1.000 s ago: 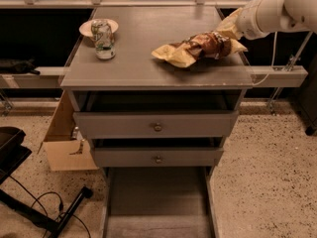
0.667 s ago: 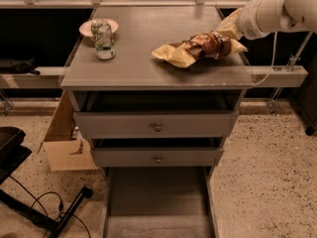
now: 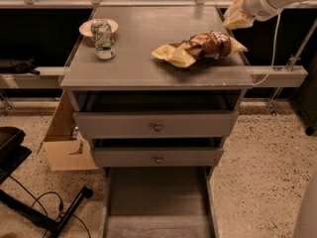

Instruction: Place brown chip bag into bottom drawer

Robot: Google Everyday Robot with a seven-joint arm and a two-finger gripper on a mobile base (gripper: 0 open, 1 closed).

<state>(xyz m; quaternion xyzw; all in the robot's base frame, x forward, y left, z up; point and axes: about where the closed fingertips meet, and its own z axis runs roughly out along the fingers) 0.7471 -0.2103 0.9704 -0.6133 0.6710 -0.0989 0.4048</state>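
The brown chip bag (image 3: 198, 47) lies crinkled on the grey cabinet top, right of centre, with its pale yellow ends pointing left and right. My gripper (image 3: 237, 16) hangs at the top right on the white arm, just above and behind the bag's right end and apart from it. The bottom drawer (image 3: 157, 202) is pulled out at floor level below the cabinet, and its grey floor shows nothing in it.
A green-and-white soda can (image 3: 103, 38) stands on the top's left side in front of a small plate (image 3: 88, 28). Two upper drawers (image 3: 157, 127) with round knobs stand slightly ajar. A cardboard box (image 3: 67, 148) and a black stand (image 3: 29, 202) are on the floor at left.
My gripper has risen slightly up and to the right, away from the bag's right end. The bag, can and drawers have not moved.
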